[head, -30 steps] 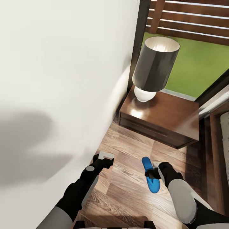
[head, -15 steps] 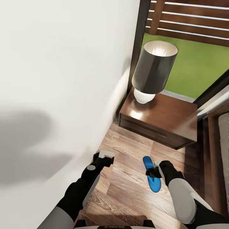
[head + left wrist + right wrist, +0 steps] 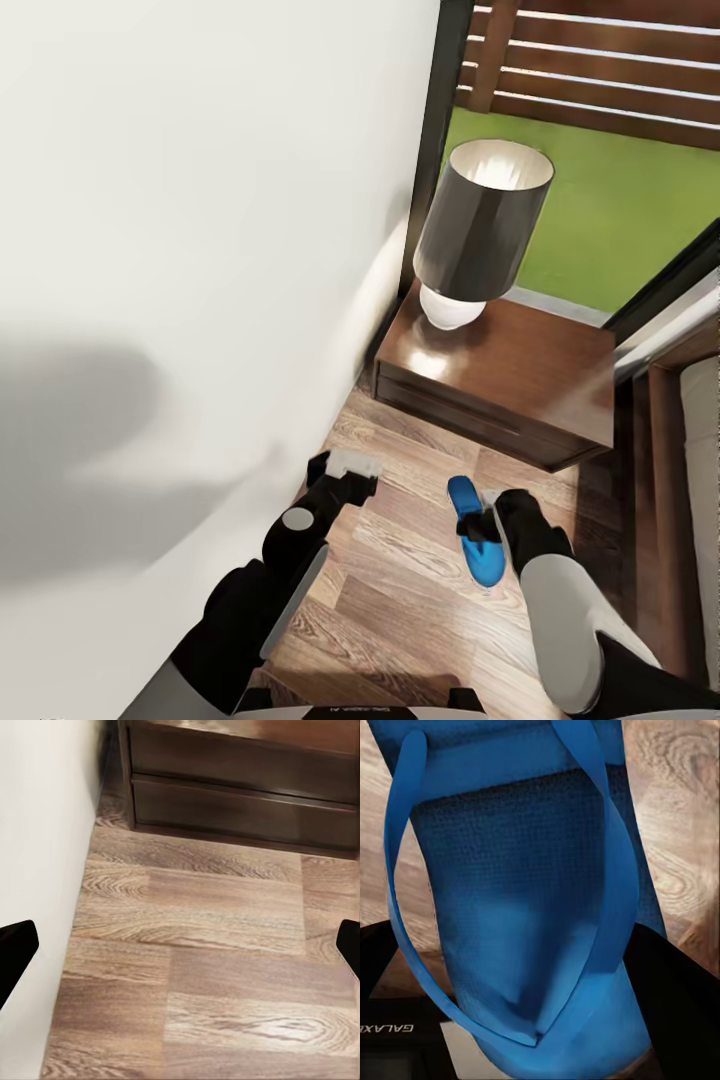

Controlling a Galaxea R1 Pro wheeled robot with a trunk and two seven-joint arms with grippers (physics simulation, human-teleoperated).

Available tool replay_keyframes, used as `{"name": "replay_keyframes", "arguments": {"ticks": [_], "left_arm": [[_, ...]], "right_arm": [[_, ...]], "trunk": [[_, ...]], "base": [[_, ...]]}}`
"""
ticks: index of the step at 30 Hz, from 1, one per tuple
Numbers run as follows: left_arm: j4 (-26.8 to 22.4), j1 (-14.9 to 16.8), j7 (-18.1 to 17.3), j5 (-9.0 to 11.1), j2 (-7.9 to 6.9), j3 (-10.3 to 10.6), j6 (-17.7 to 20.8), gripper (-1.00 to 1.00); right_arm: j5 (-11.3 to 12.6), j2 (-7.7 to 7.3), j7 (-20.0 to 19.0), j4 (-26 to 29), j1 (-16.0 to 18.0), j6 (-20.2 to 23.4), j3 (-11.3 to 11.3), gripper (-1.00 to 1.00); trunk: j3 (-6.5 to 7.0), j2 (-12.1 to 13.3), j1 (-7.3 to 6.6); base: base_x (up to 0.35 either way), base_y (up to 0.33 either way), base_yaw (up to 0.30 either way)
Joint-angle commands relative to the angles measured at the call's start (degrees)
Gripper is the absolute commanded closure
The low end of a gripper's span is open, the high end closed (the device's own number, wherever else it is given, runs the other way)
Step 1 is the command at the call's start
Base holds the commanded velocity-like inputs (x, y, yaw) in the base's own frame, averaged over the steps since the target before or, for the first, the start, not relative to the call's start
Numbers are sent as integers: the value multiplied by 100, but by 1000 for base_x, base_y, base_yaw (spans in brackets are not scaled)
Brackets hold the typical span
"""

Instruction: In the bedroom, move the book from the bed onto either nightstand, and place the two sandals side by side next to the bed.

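Note:
My right gripper [image 3: 482, 528] is shut on one bright blue sandal [image 3: 474, 545], holding it low over the wooden floor in front of the nightstand [image 3: 520, 365]. Up close, the sandal [image 3: 525, 907] hangs between the dark fingers [image 3: 679, 982], straps facing the camera. My left gripper [image 3: 350, 466] is open and holds nothing, near the wall, and its fingertips [image 3: 15, 952] are spread wide over bare floorboards. The nightstand's drawer fronts [image 3: 240, 787] lie just ahead of it. A strip of the bed [image 3: 702, 420] shows at the right edge. The book is out of view.
A lamp [image 3: 482, 235] with a black shade and white base stands on the nightstand's left half. A white wall [image 3: 200, 250] closes in tightly on the left. The bed's dark frame [image 3: 662, 470] borders the narrow floor strip [image 3: 400, 580] on the right. A window onto grass lies behind.
My left arm has reached a little forward toward the nightstand. The right gripper still holds the sandal in about the same place. The view has shifted slightly.

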State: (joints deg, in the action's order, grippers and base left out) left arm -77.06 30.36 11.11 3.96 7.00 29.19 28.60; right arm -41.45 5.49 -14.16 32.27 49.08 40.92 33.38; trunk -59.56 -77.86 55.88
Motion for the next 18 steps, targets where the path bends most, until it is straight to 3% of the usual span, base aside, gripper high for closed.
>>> {"name": "replay_keyframes", "arguments": {"ticks": [1,4,6,12,16,18], "left_arm": [[-40,1,59,43,-3,20,33,-100],[-174,-7,88,43,-5,42,65,-100],[-215,-9,93,43,-8,45,72,-100],[-363,-12,108,44,-13,57,92,-100],[-659,-139,110,44,-15,76,264,-100],[-734,-182,111,40,-18,109,304,-100]], "right_arm": [[-61,46,-52,195,-2,74,4,100],[-33,190,-72,1161,-123,450,-271,100],[-25,215,-159,1455,-236,647,-390,100],[-61,240,-1225,2682,-628,1290,-978,100],[-33,248,-1443,3536,-908,1811,-1185,100],[-26,249,-1468,3691,-986,1904,-1309,100]], "trunk": [[15,39,-22],[69,160,-88],[105,240,-132],[212,481,-264],[284,641,-352],[320,721,-396]], "base": [[0,0,0],[0,0,0],[0,0,0],[0,0,0],[0,0,0],[0,0,0]]}}
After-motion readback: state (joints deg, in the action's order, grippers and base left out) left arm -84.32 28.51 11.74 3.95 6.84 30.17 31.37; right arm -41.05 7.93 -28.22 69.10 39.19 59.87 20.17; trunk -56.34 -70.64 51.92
